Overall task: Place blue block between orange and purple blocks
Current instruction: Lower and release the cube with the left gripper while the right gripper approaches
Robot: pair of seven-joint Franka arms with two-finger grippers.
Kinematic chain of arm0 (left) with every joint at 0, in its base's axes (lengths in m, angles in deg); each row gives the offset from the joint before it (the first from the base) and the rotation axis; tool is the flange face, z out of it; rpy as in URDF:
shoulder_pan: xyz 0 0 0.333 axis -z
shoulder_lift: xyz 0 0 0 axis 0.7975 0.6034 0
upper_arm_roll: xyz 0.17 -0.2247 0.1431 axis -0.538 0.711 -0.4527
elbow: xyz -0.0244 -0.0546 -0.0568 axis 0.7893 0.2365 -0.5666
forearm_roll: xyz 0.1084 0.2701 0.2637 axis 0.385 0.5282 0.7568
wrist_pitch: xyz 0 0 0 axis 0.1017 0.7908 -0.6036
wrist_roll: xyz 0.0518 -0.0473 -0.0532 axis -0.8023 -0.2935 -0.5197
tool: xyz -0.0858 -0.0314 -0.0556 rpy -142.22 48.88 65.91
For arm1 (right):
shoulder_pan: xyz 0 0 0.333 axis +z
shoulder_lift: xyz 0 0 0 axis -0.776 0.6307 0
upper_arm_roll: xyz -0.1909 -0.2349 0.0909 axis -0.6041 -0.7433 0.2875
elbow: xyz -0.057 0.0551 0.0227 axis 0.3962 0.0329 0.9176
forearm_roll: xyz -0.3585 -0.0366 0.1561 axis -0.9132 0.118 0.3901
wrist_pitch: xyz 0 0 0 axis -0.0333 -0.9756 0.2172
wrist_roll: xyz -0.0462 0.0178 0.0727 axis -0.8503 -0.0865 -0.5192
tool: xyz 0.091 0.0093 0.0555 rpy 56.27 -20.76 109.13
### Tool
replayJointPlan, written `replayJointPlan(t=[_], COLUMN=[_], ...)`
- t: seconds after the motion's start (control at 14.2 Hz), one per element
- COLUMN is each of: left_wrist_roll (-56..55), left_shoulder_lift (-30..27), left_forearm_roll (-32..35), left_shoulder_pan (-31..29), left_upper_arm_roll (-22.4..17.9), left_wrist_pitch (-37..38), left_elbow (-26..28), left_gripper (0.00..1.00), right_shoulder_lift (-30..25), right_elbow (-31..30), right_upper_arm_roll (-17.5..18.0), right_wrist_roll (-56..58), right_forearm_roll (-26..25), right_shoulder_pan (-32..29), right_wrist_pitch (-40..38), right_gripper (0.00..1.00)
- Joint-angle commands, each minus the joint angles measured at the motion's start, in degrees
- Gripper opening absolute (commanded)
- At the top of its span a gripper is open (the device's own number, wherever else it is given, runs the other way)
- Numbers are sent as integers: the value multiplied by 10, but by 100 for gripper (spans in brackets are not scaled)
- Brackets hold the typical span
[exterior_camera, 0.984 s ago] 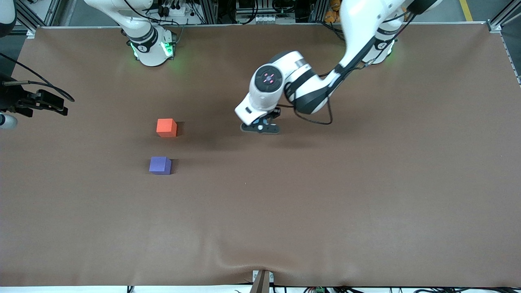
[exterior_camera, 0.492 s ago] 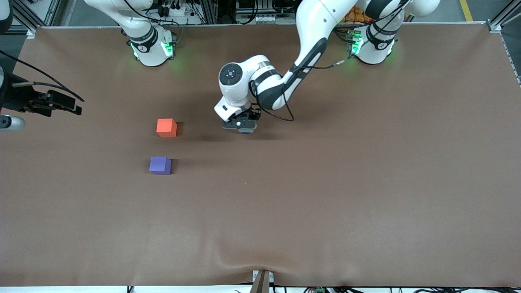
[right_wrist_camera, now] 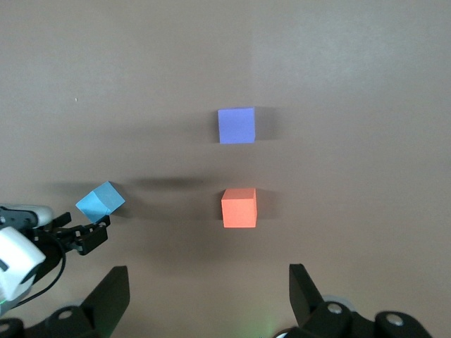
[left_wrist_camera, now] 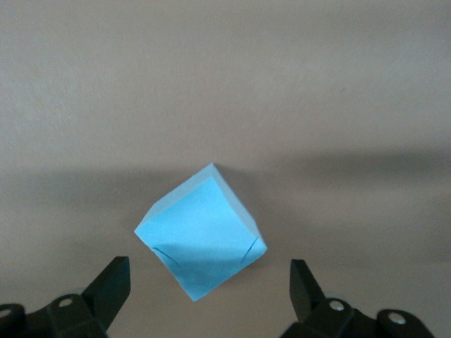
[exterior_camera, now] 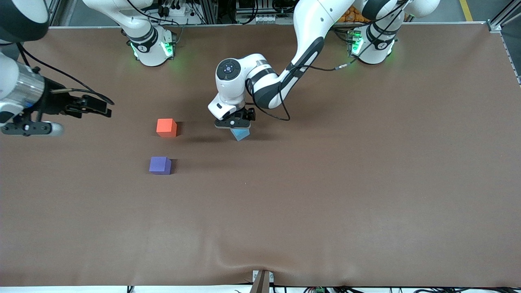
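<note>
One blue block is sitting tilted on the table (a corner pointing at the front camera), just below the left gripper, whose fingers are standing spread, gripping nothing. It is lying well apart from the orange block and purple block, toward the left arm's end, while the right gripper is hovering with fingers apart.

Blue block top tucked under the left tool, tips hidden there, right tool cropped by the wrist frame's edge, bench corners cut off

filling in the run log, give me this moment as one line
left gripper: open over blue block, tilted | right gripper: open, moving in toward the blocks | orange block, purple block: apart, gap unfilled
</note>
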Motion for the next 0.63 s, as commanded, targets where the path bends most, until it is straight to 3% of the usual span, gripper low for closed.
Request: replayJointPlan(t=[0.0,0.35,0.56], left_wrist_roll=[-15,15,60], left_shoulder_lift=[-54,-160,-197], left_forearm_roll=[13,15,14], left_shoulder_pan=[-5,-90,-152], left_upper_arm_roll=[-15,-25,-25], left_wrist_pitch=[19,129,203], left_elbow=[7,10,10], left_gripper=[100,100,100], right_shoulder_lift=[12,12,19], right_elbow=[7,-26,-65], right_upper_arm_roll=[-2,-2,-2], right_wrist_roll=[-9,-9,-8], right_forearm_roll=[13,20,21], right_shoulder_pan=[5,60,101], right_wrist_pitch=[-2,34,96], right_gripper=[100,100,100])
